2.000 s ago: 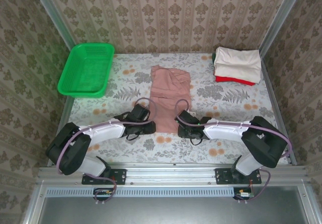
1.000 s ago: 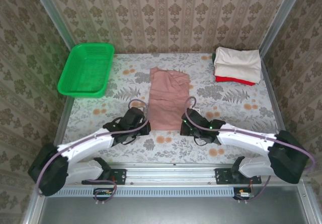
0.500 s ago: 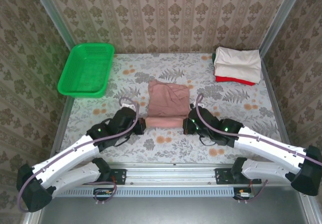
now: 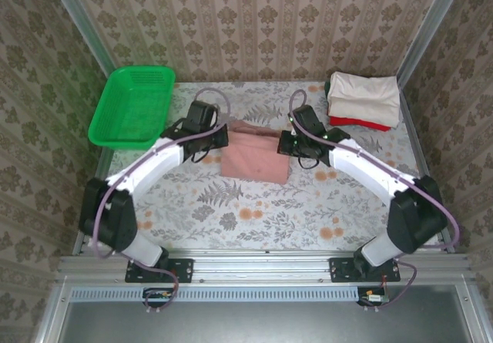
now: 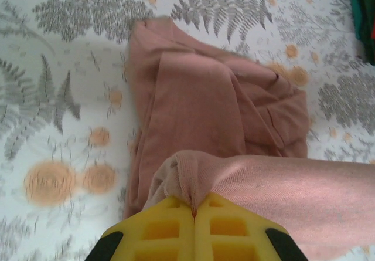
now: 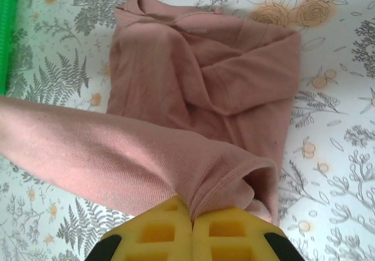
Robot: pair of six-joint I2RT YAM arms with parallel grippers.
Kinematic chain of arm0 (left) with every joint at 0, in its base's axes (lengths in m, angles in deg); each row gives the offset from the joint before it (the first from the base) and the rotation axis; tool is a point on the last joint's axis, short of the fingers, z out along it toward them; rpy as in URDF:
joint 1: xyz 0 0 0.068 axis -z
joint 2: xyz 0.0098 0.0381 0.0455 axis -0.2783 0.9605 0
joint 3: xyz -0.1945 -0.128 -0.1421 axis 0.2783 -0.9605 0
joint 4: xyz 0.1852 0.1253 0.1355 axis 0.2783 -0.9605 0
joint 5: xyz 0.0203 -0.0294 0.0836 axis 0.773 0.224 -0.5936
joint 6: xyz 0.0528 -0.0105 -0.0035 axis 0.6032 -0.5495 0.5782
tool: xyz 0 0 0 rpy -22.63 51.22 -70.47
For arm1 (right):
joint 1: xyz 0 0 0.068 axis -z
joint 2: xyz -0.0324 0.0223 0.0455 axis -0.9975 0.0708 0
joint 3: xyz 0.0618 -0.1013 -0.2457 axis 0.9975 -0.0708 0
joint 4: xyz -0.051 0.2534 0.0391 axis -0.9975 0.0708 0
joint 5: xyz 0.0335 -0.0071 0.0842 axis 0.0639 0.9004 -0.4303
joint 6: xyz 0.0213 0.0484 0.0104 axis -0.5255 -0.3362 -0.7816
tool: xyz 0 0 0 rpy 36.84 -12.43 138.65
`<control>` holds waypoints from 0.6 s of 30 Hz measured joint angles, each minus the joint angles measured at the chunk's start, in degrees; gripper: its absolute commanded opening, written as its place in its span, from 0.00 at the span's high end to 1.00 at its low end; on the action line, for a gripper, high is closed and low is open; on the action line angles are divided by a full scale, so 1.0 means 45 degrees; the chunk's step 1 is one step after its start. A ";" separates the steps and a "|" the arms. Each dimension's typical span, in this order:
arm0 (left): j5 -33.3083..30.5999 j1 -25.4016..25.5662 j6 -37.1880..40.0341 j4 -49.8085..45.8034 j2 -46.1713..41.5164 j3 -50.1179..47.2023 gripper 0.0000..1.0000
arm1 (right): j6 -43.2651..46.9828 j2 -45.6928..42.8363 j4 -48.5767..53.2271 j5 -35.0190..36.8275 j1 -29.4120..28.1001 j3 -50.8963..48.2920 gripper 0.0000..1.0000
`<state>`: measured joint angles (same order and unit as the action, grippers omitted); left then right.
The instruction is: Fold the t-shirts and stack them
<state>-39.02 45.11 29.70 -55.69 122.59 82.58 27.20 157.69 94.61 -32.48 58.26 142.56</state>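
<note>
The dusty-pink t-shirt (image 4: pixel 255 158) lies folded over itself in the middle of the table. My left gripper (image 4: pixel 224 132) is shut on its hem at the far-left corner, and my right gripper (image 4: pixel 284 142) is shut on the hem at the far-right corner. Between the two the hem hangs stretched above the lower layer. In the left wrist view the yellow fingertips (image 5: pixel 194 206) pinch a bunched fold of pink cloth (image 5: pixel 217 97). In the right wrist view the gripper (image 6: pixel 192 215) pinches the ribbed hem (image 6: pixel 234 173). A cream folded t-shirt (image 4: pixel 364 94) rests on a red one (image 4: pixel 353 122) at the far right.
A green mesh basket (image 4: pixel 132 105) stands at the far left corner. The floral tablecloth (image 4: pixel 254 212) is bare in front of the pink shirt. Patterned walls close in the back and both sides, with metal rails along the table's edges.
Both arms have carried the pink shirt's near hem away from the bases toward the far end, folding the shirt over itself. It now looks about half as long.
</note>
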 measured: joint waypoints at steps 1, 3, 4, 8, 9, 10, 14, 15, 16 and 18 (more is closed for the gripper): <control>0.0194 -0.0151 0.0112 0.0024 0.0573 0.0413 1.00 | 0.0117 0.0418 0.0005 -0.0223 0.0233 0.0311 1.00; 0.0588 -0.0423 0.0248 0.0083 0.1622 0.1161 1.00 | 0.0267 0.1209 -0.0005 -0.0583 0.0680 0.0899 1.00; 0.0835 -0.0617 0.0291 0.0083 0.2302 0.1637 1.00 | 0.0374 0.1695 -0.0010 -0.0816 0.0928 0.1258 1.00; 0.1617 -0.1205 0.0350 0.0117 0.4498 0.3240 0.95 | 0.0622 0.3638 -0.0107 -0.1613 0.1690 0.2613 1.00; 0.1744 -0.1297 0.0384 0.0112 0.4974 0.3560 0.90 | 0.0685 0.4114 -0.0083 -0.1778 0.1817 0.2939 1.00; 0.1831 -0.1365 0.0413 0.0068 0.5377 0.3842 0.83 | 0.0743 0.4585 -0.0087 -0.1919 0.1928 0.3245 0.94; 0.2011 -0.1632 0.0622 -0.0214 0.6742 0.4959 0.67 | 0.0865 0.6013 -0.0044 -0.2181 0.2220 0.3857 0.83; 0.2030 -0.1724 0.0675 -0.0277 0.6897 0.5071 0.65 | 0.0860 0.6164 0.0000 -0.2181 0.2268 0.3857 0.73; 0.2030 -0.1797 0.0714 -0.0359 0.6921 0.5119 0.63 | 0.0903 0.6232 0.0078 -0.2181 0.2312 0.3857 0.67; 0.2025 -0.1889 0.0884 -0.0651 0.6912 0.5251 0.55 | 0.0986 0.6227 0.0262 -0.2137 0.2399 0.3876 0.59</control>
<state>-29.90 36.61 33.68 -58.62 153.69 106.21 31.64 185.71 95.79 -42.10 69.06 160.00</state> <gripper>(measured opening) 0.392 0.336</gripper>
